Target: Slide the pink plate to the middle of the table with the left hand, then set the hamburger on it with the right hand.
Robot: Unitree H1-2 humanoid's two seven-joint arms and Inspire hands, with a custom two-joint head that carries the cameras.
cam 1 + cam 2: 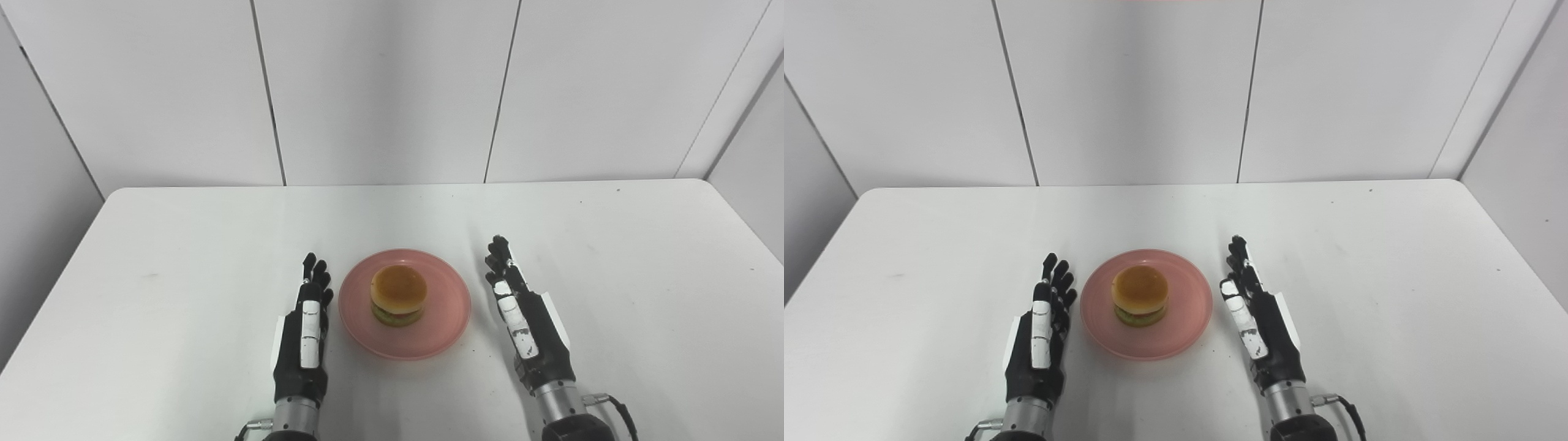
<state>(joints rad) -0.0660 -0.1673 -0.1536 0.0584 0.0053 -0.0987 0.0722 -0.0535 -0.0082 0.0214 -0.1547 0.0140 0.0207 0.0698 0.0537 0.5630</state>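
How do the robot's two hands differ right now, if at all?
The left hand lies close beside the pink plate, nearly at its rim; the right hand lies a little farther off on the other side. The left hand points almost straight up the table, while the right hand slants inward. Both are open, hold nothing, and neither touches the hamburger.

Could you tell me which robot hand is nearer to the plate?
Left. The left robot hand lies close beside the plate; the right robot hand rests a little farther off its other side.
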